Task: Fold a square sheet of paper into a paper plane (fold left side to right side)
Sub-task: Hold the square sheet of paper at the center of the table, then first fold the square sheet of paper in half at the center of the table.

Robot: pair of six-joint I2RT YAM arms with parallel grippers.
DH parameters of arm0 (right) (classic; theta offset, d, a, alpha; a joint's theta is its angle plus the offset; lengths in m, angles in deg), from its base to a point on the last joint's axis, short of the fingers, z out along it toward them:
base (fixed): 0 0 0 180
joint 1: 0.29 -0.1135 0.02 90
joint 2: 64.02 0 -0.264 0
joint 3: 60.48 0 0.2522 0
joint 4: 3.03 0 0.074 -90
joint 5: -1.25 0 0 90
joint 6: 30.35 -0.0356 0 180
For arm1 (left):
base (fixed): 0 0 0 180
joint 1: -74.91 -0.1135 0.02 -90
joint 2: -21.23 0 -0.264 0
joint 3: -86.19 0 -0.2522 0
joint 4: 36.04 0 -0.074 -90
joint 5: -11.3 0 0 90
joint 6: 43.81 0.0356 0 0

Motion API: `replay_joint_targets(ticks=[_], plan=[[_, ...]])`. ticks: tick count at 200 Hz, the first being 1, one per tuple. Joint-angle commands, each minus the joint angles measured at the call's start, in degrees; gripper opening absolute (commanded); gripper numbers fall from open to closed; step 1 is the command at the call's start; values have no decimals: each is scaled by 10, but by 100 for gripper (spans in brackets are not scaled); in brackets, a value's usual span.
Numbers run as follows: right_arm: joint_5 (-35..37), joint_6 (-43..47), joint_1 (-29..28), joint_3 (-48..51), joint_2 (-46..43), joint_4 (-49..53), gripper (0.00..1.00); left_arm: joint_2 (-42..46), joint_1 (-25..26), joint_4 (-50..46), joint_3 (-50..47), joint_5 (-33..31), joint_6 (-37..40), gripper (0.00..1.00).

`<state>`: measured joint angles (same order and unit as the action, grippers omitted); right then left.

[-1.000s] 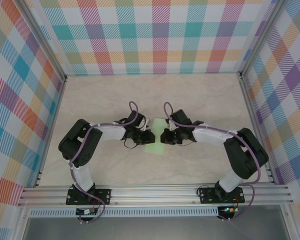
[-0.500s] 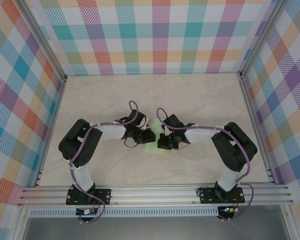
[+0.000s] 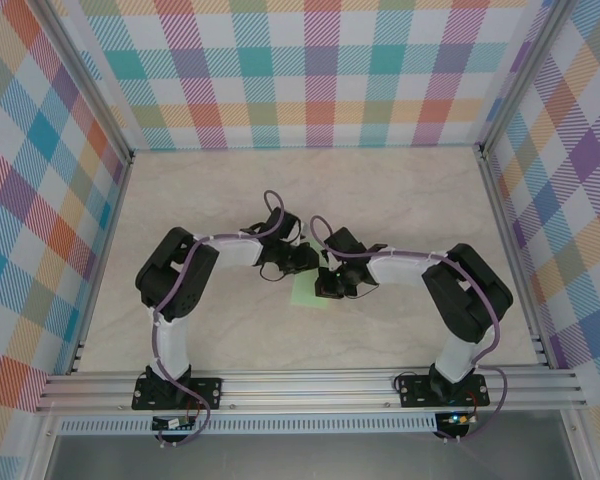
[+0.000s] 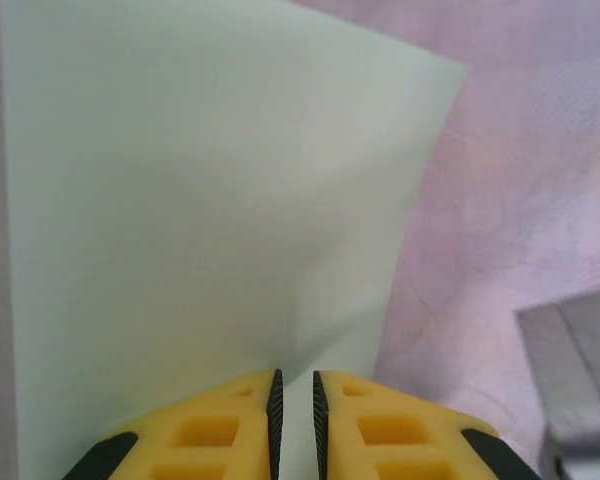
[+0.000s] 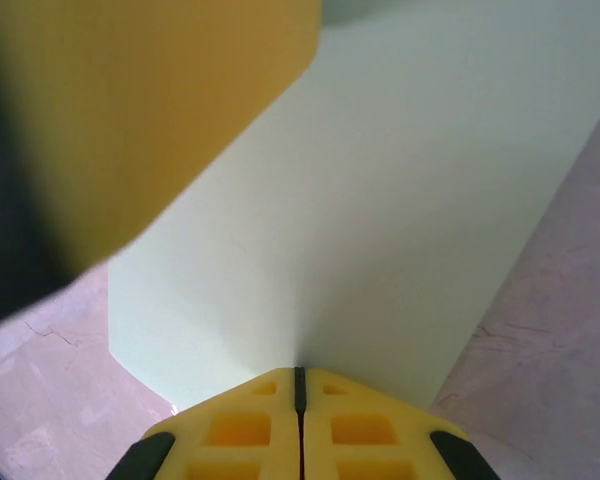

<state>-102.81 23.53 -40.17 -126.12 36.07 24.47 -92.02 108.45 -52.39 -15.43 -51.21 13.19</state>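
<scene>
1. Top external: both arms bend in to the middle of the bench (image 3: 400, 200). The left claw (image 3: 302, 263) and the right claw (image 3: 327, 284) sit just beside each other, right over the paper (image 3: 303, 294). A good green part of it shows below and between them. The claws are so close that they could bump. A bump would push the paper crooked.

2. Left wrist: the left claw is almost shut, with just a thin slit between its yellow fingers (image 4: 210, 430). The face of the paper shows through that slit, so this claw is not pinching its edge. The sheet spreads out from the tips and looks flat on the bench on this side.
   - The tips are over the sheet, in from its edge. If the claw moves fast, the paper could slip out and flop back down.
   - If the claw does not go straight across, the two sides will not meet and the fold will come out slanted.

3. Right wrist: the right claw is shut tight, with no gap at all. Its tips touch the near edge of the paper. I cannot tell if any paper is caught between them or if they just press on it. A big yellow blur (image 5: 150, 120) at the upper left is likely a finger of the left claw.
   - If this claw pulls one way while the other pulls the other way, the thin paper could rip or crumple.
   - If it lets the paper slide, the whole sheet will drag along and not bend over.
</scene>
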Motion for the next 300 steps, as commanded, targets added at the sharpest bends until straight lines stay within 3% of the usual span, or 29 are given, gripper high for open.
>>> replay_joint_targets(ticks=[1, 66, 172, 300], plan=[[40, 18, 0, 5, 23, 68, 6, -13, -11, -1, 12, -23, -3, 18], [53, 56, 0, -19, 35, 126, 6, -45, -54, 1, 49, -45, -8, 18], [30, 64, 0, -10, 44, 123, 6, -138, -93, -48, 190, -56, -11, 18], [21, 75, -1, 0, 28, 135, 6, -197, -125, -87, 283, -59, -13, 18]])
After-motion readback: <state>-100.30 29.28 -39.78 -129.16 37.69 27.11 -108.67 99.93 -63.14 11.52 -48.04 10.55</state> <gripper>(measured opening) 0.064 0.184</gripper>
